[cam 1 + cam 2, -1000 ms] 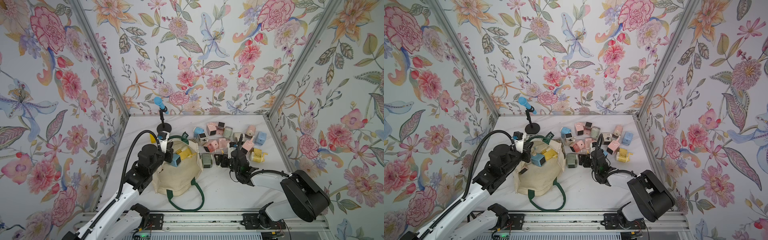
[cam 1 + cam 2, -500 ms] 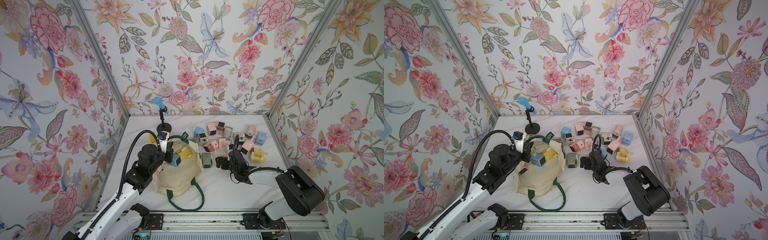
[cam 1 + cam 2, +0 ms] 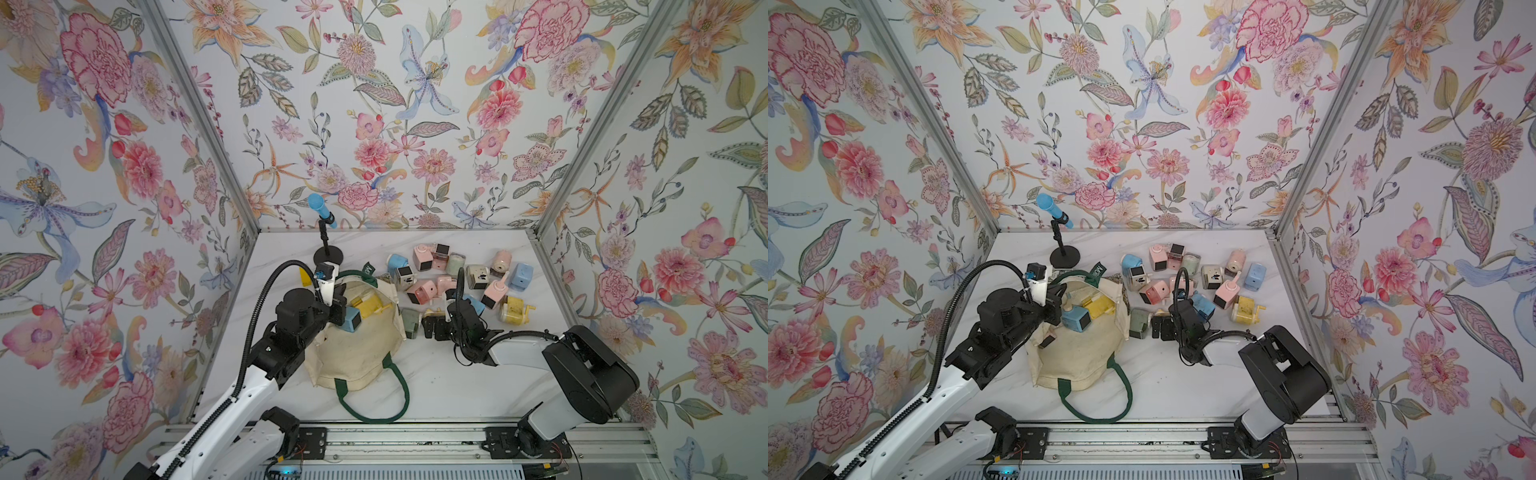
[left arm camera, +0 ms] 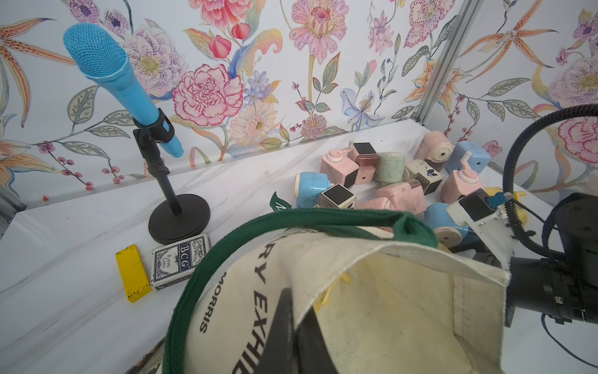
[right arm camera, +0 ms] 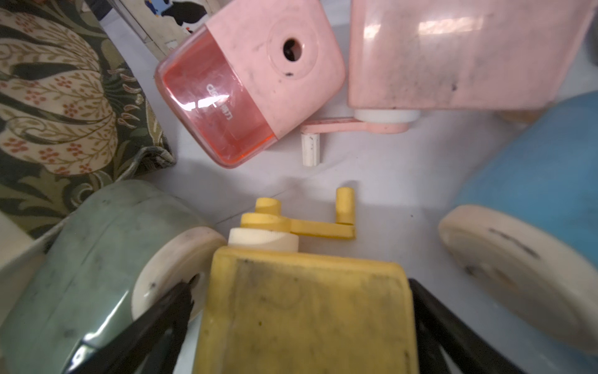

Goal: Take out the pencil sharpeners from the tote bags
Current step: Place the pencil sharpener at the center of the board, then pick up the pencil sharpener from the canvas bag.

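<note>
The cream tote bag [image 3: 353, 357] with green handles lies on the table, its mouth held up. My left gripper [image 4: 297, 311] is shut on the bag's rim cloth. A blue pencil sharpener [image 3: 352, 323] and a yellow one [image 3: 369, 306] show in the bag's mouth. My right gripper [image 5: 301, 286] is low on the table to the right of the bag. It is open, and its black fingers straddle a yellow sharpener [image 5: 304, 317], with a gap on one side. A sage green sharpener [image 5: 97, 268] lies against that one.
Several pink, blue, cream and yellow sharpeners [image 3: 457, 274] are heaped at the back right, close around my right gripper. A blue microphone on a black stand [image 3: 327, 249] is behind the bag. A yellow bar [image 4: 132, 272] and a card deck [image 4: 179, 259] lie near the stand's base.
My right gripper has come down a little and its jaws have spread wider. The left arm and the bag have not moved.
</note>
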Robot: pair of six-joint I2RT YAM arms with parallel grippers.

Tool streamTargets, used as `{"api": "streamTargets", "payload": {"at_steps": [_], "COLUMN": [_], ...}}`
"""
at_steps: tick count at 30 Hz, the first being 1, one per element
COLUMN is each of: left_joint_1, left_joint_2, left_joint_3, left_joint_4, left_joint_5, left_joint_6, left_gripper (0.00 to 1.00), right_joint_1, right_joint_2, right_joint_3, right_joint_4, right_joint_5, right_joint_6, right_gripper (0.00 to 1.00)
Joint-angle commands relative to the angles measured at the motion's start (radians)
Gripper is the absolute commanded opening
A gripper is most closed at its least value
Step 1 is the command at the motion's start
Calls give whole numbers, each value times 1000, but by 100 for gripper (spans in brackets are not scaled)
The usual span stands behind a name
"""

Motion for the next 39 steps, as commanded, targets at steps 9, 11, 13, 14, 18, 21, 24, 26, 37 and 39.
{"api": "streamTargets", "payload": {"at_steps": [9,11,13,14,18,21,24,26,37,39], "left_joint_1": [10,10,11,10,10,11,10,10,10,10], "left_joint_2": [-5,-6,-5,-6,-5,-7,-8,-8,-10,-10], "left_joint_3": [9,8,9,9,9,9,9,9,9,9], "left_joint_4": [8,8,9,9,8,8,9,9,9,8], "left_joint_5": [5,4,2,4,2,1,4,5,9,10], "left_joint_6": [-3,-3,-3,-3,-3,-3,-5,-4,-6,-6], "left_gripper": [0,0,0,0,0,0,0,0,0,0], "right_joint_1": [154,221,286,326,486,605,683,705,674,651], "right_joint_2": [-358,-411,-450,-465,-455,-392,-298,-230,177,238], "right_joint_3": [-35,-25,-14,-10,44,112,182,220,485,528], "right_joint_4": [-133,-149,-150,-147,-142,-150,-140,-114,-106,-109], "right_joint_5": [190,204,195,199,231,303,325,307,191,174], "right_joint_6": [-40,-51,-50,-48,-64,-103,-125,-129,-113,-99], "right_gripper": [98,97,96,95,94,93,93,93,93,93]}}
